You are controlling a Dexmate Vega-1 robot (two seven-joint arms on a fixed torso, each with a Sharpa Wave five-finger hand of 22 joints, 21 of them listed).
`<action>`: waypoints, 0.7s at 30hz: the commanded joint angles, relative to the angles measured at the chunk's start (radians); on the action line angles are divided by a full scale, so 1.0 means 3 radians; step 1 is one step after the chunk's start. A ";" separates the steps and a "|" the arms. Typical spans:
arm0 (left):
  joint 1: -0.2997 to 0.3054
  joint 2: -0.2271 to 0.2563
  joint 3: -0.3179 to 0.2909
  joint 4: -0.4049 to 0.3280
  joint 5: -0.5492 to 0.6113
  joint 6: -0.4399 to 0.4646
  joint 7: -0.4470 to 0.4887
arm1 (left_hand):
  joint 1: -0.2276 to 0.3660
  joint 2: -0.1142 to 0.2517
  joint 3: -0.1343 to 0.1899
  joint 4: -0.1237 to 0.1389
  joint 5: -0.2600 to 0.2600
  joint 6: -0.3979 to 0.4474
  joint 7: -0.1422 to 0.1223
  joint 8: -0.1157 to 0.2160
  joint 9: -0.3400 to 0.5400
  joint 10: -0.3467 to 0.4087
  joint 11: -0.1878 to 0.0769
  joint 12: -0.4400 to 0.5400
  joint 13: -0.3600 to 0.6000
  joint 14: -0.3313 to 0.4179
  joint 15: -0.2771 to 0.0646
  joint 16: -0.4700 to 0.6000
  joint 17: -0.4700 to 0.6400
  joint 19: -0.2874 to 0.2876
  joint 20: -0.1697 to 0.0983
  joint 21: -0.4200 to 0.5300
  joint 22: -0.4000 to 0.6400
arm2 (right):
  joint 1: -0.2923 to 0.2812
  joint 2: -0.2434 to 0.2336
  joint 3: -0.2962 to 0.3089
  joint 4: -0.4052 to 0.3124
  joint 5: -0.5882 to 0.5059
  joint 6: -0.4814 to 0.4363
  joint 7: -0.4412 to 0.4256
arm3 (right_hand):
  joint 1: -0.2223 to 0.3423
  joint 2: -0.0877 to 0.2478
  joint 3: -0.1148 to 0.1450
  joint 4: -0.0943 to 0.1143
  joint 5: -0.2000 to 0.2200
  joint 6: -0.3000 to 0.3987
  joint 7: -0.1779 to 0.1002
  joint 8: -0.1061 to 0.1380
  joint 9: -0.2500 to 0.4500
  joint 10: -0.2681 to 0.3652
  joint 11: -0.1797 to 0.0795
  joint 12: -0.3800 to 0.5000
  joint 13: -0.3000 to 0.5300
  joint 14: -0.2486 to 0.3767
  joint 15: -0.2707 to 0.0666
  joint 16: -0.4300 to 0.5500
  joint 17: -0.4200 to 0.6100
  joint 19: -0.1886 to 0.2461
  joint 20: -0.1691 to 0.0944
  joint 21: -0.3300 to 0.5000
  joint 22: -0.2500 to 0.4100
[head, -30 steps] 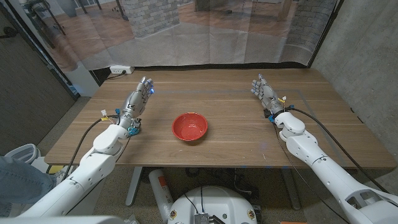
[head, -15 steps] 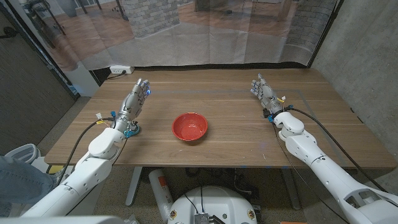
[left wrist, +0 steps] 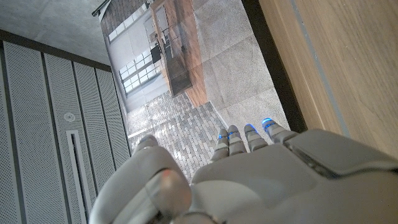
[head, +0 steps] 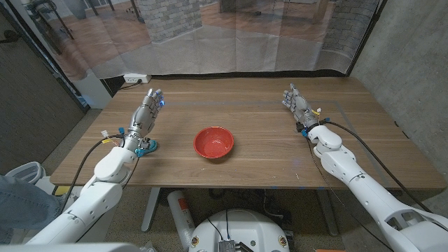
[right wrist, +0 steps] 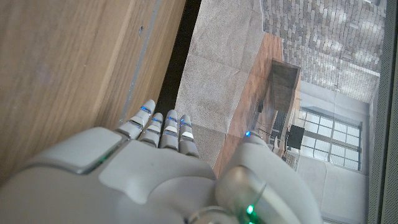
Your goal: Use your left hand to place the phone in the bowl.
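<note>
A red bowl stands empty at the middle of the wooden table. My left hand is raised over the table's left part, a good way left of the bowl, fingers straight and apart, holding nothing. Its palm is seen from the left wrist view, with blue-lit fingertips reaching past the table's far edge. On the right side, my right hand also has its fingers extended and holds nothing. Its palm shows in the right wrist view beside the table top.
A white power strip lies just beyond the far left corner. A translucent curtain hangs behind the table's far edge, and a concrete wall runs along the right. Bare wood surrounds the bowl.
My left arm and hand have shifted a little to the left, away from the bowl. The right hand and the bowl have stayed where they were.
</note>
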 commanded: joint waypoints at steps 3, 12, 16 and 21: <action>0.0160 0.0037 -0.0118 -0.0061 0.0047 -0.0113 0.0037 | 0.0025 0.0018 -0.0012 0.0008 -0.0001 0.0023 0.0013 0.0024 0.0019 0.0030 0.0014 0.0029 0.0017 0.0036 -0.0002 0.0017 0.0018 0.0012 0.0003 -0.0010 0.0014 | 0.0039 0.0052 0.0006 0.0191 -0.0013 0.0080 0.0083 | 0.0008 0.0011 0.0000 -0.0026 0.0001 0.0004 -0.0025 -0.0008 0.0014 0.0001 0.0000 -0.0007 0.0019 -0.0008 0.0019 0.0009 0.0012 0.0033 0.0006 -0.0006 0.0009; 0.0426 0.0081 -0.0265 -0.0216 0.0114 -0.0172 0.0158 | 0.0030 0.0018 -0.0018 0.0006 -0.0004 0.0044 0.0013 0.0027 0.0019 0.0046 0.0018 0.0030 0.0017 0.0054 0.0000 0.0018 0.0018 0.0022 0.0005 -0.0013 0.0014 | 0.0069 0.0078 0.0004 0.0261 -0.0040 0.0108 0.0102 | 0.0008 0.0013 -0.0002 -0.0028 0.0001 0.0006 -0.0027 -0.0008 0.0014 0.0003 0.0000 -0.0006 0.0019 -0.0009 0.0019 0.0009 0.0012 0.0038 0.0006 -0.0015 0.0009; 0.0499 0.0058 -0.0321 -0.0239 0.0142 -0.0234 0.0194 | 0.0033 0.0019 -0.0021 0.0005 -0.0005 0.0050 0.0013 0.0026 0.0019 0.0051 0.0013 0.0029 0.0017 0.0059 -0.0002 0.0017 0.0018 0.0027 0.0010 -0.0016 0.0014 | 0.0095 0.0097 0.0009 0.0316 -0.0031 0.0129 0.0139 | 0.0008 0.0013 -0.0003 -0.0029 0.0001 0.0007 -0.0028 -0.0007 0.0014 0.0004 0.0000 -0.0006 0.0019 -0.0008 0.0019 0.0009 0.0012 0.0040 0.0005 -0.0018 0.0009; 0.0638 0.0100 -0.0407 -0.0337 0.0218 -0.0179 0.0294 | 0.0037 0.0020 -0.0024 0.0004 -0.0006 0.0061 0.0011 0.0027 0.0019 0.0061 0.0018 0.0030 0.0017 0.0063 -0.0003 0.0015 0.0018 0.0033 0.0017 -0.0018 0.0014 | 0.0096 0.0100 0.0010 0.0325 -0.0038 0.0166 0.0174 | 0.0008 0.0014 -0.0004 -0.0030 0.0000 0.0007 -0.0026 -0.0007 0.0014 0.0001 0.0000 -0.0007 0.0019 -0.0012 0.0016 0.0008 0.0012 0.0044 0.0003 -0.0022 0.0009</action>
